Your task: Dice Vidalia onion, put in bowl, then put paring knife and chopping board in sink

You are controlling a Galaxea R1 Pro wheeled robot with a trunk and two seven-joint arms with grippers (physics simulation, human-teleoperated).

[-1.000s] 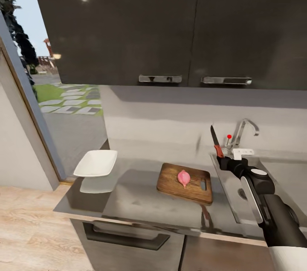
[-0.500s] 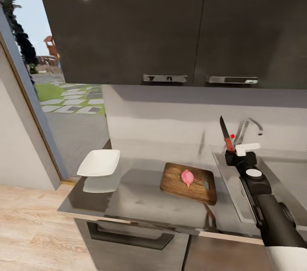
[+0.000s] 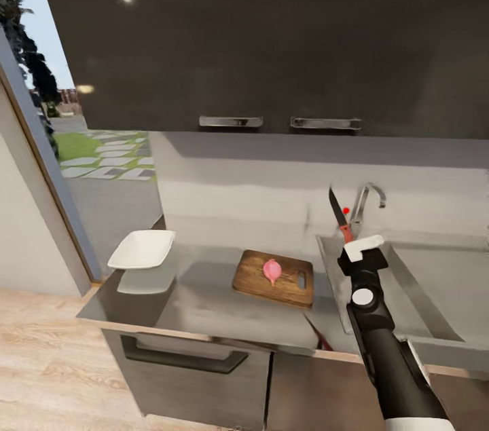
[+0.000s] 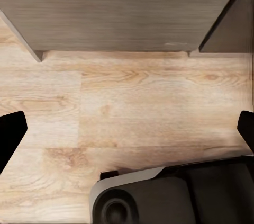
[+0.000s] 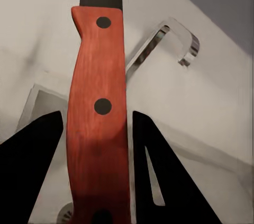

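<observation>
A pink Vidalia onion [image 3: 272, 271] lies whole on the dark-brown chopping board [image 3: 274, 279], which rests on the grey countertop [image 3: 204, 302]. My right gripper [image 3: 350, 242] hovers over the sink's [image 3: 421, 295] left rim, to the right of the board. It is shut on the paring knife's red handle [image 5: 98, 113], with the dark blade [image 3: 335, 207] pointing up. The white bowl [image 3: 142, 249] stands at the counter's left end. In the left wrist view my left gripper [image 4: 127, 128] is open over the wooden floor, low in front of the cabinets.
The faucet [image 3: 367, 197] and a small red knob [image 3: 346, 210] stand behind the sink. Dark upper cabinets [image 3: 272, 30] hang low over the counter. An open doorway [image 3: 75, 146] with a garden beyond lies to the left. My base [image 4: 159, 197] sits on the floor.
The whole head view has shifted left and pulled back a little. My right arm still holds the knife upright beside the board, its forearm now pointing more straight ahead.
</observation>
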